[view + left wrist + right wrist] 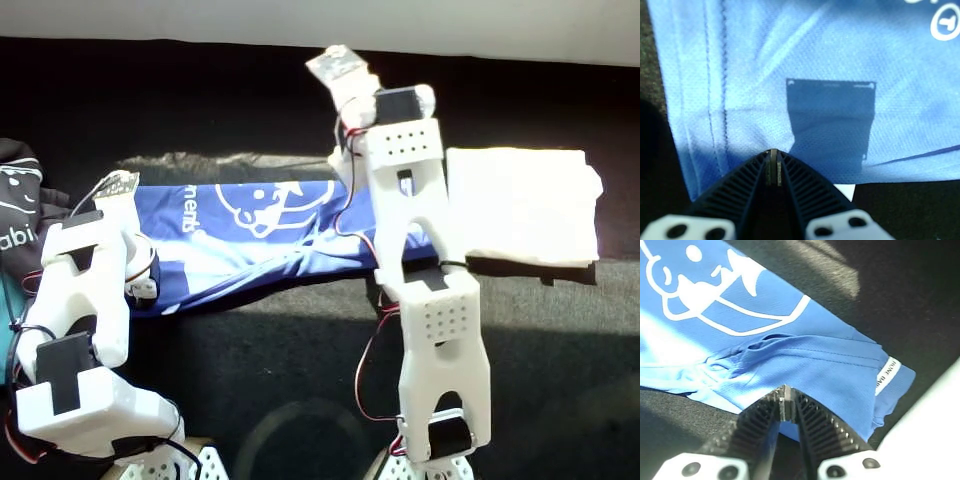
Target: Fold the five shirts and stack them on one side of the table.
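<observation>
A blue shirt [250,225] with white print lies stretched across the middle of the dark table. My left gripper [772,170] is shut at the shirt's [830,60] near hem, at its left end. My right gripper [785,405] is shut above the same shirt [805,360], close to the end that carries a small white label [888,375]; no fabric is held between its fingers. Creases run across the cloth toward the right arm [410,210]. A folded white shirt [520,205] lies on the right side of the table.
A heap of dark shirts [20,200] sits at the far left edge, behind the left arm [85,290]. The black table [280,370] spreads out in front of the blue shirt between the two arm bases. The white shirt's corner [935,430] lies beside the right gripper.
</observation>
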You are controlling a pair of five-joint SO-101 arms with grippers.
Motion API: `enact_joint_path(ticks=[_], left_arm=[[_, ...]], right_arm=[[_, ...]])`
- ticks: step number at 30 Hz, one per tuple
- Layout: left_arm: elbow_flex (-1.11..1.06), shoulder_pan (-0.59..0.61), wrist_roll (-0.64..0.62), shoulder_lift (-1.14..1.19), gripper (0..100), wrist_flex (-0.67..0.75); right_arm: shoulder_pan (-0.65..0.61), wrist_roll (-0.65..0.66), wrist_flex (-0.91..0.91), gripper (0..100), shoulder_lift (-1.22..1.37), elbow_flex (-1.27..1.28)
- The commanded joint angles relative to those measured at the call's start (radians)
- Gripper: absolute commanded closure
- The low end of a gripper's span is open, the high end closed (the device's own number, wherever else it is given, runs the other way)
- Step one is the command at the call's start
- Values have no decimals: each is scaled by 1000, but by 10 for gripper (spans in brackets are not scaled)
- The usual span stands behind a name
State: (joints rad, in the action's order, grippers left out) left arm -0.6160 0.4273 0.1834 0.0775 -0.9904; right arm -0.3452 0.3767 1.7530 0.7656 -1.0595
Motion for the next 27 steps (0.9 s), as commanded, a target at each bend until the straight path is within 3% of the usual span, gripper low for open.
enact_joint_path(ticks=[1, 11, 17, 27], left_arm=[[-1, 5, 3, 5, 990, 34], [-1, 5, 3, 5, 990, 34], [-1, 5, 3, 5, 990, 34], [-1, 5, 3, 5, 990, 34]], right_arm=[[-59, -11, 10, 992, -15, 76], [-140, -49, -27, 992, 8, 120], [-143, -51, -61, 992, 154, 110], [-157, -46, -136, 992, 211, -50]])
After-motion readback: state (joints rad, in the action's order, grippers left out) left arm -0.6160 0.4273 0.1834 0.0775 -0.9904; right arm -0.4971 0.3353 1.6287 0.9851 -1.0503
